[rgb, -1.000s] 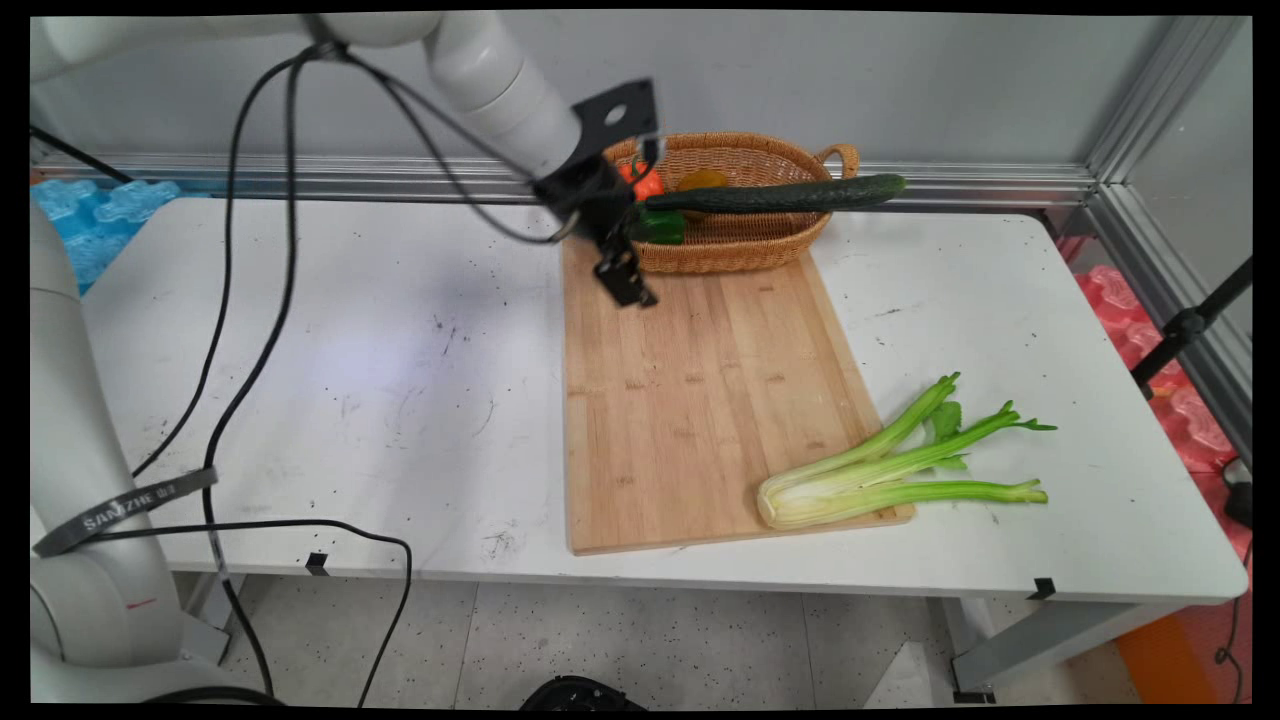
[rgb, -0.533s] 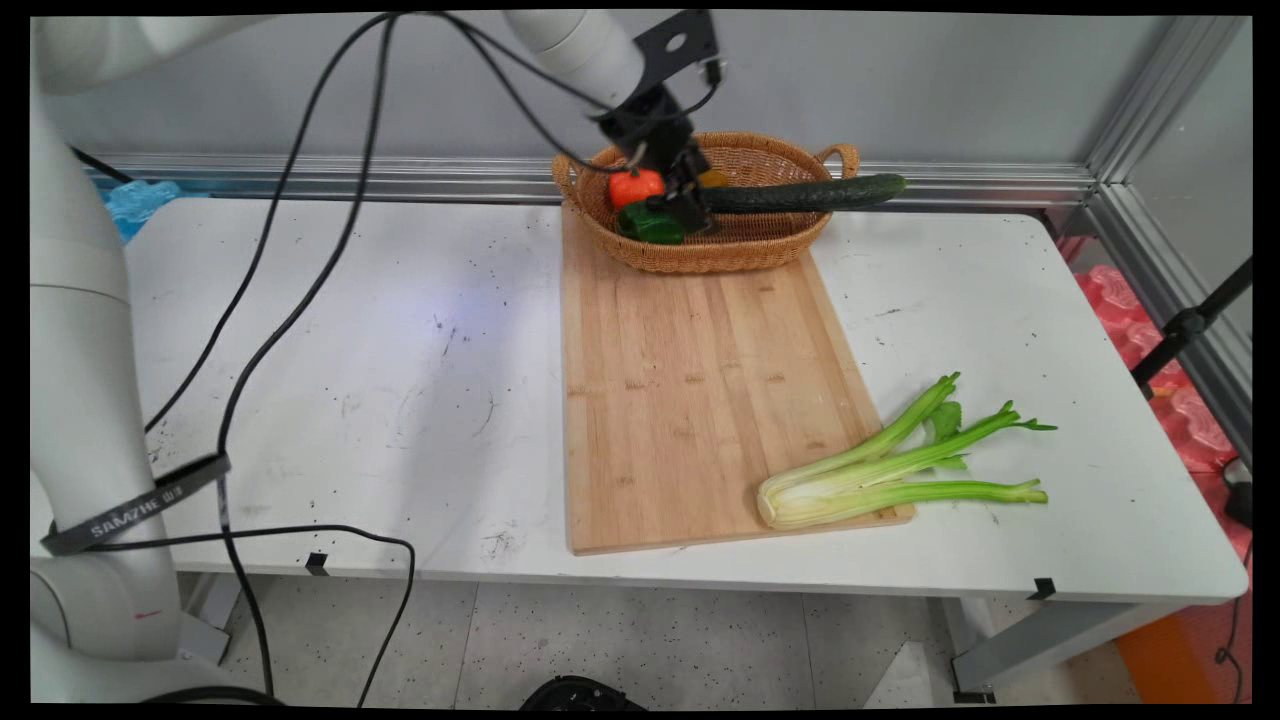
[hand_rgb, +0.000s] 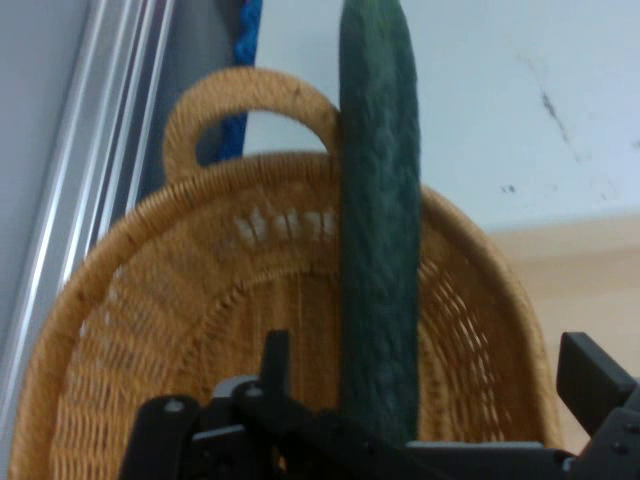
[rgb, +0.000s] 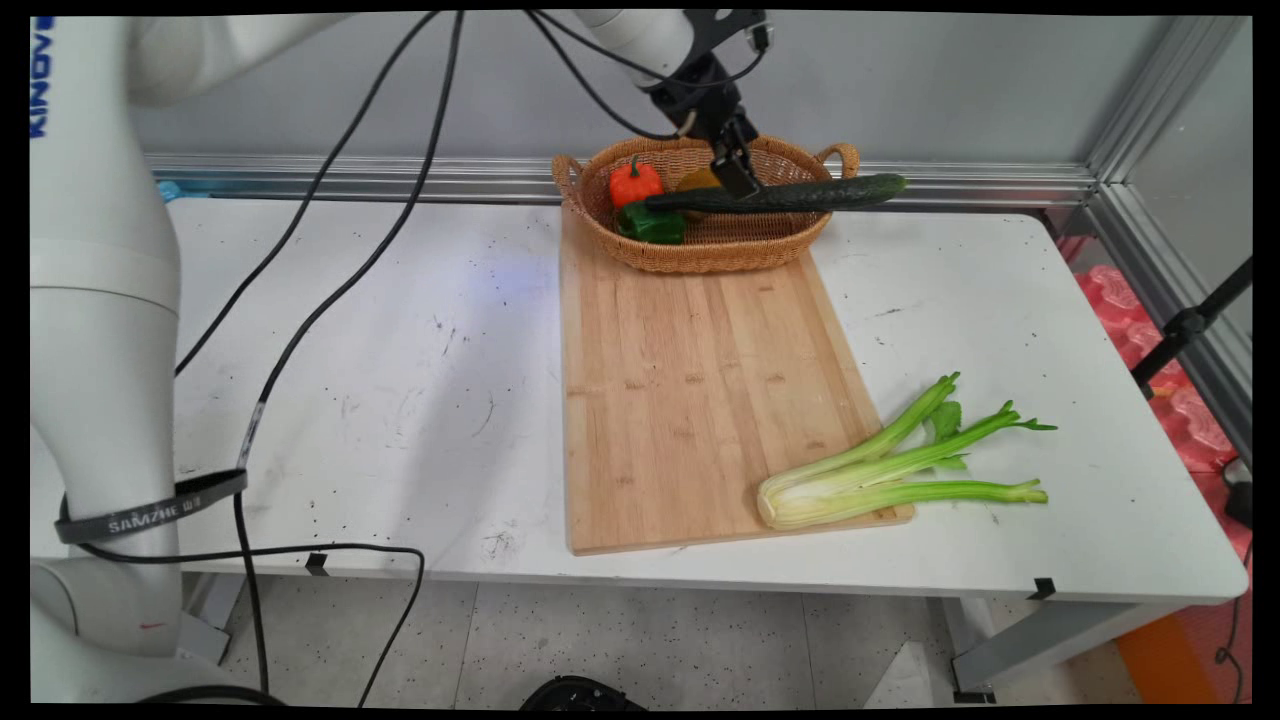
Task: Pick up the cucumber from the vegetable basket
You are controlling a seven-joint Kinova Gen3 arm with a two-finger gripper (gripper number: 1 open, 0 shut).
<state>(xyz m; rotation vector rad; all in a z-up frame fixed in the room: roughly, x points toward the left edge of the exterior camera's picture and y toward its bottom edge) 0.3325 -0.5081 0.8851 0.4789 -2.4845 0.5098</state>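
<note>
Main view, gripper: the black gripper point(rgb: 735, 178) is seen over the wicker basket point(rgb: 700, 255), its tip just above the cucumber point(rgb: 790, 194); from this view it cannot be told whether the fingers are spread or closed.
Main view, basket: the basket is set at the far end of the wooden cutting board point(rgb: 690, 390), near the wall.
Main view, basket contents: an orange-red pepper point(rgb: 636, 184) and a green pepper point(rgb: 650, 224) are held at its left side; a yellowish item point(rgb: 697, 180), partly hidden, is seen behind the cucumber.
Main view, cucumber: it is laid lengthwise across the basket, its right end carried out past the rim beside the handle.
Main view, celery: a celery bunch point(rgb: 890, 465) is laid at the board's near right corner, the base on the board, the stalks out on the white table point(rgb: 350, 380).
Hand view, gripper: the fingers point(hand_rgb: 592, 378) are held apart, with the cucumber point(hand_rgb: 380, 220) between them and nothing gripped.
Hand view, basket: the woven wall point(hand_rgb: 200, 300) and a looped handle point(hand_rgb: 245, 110) are shown, the cucumber resting over the rim beside that handle.
</note>
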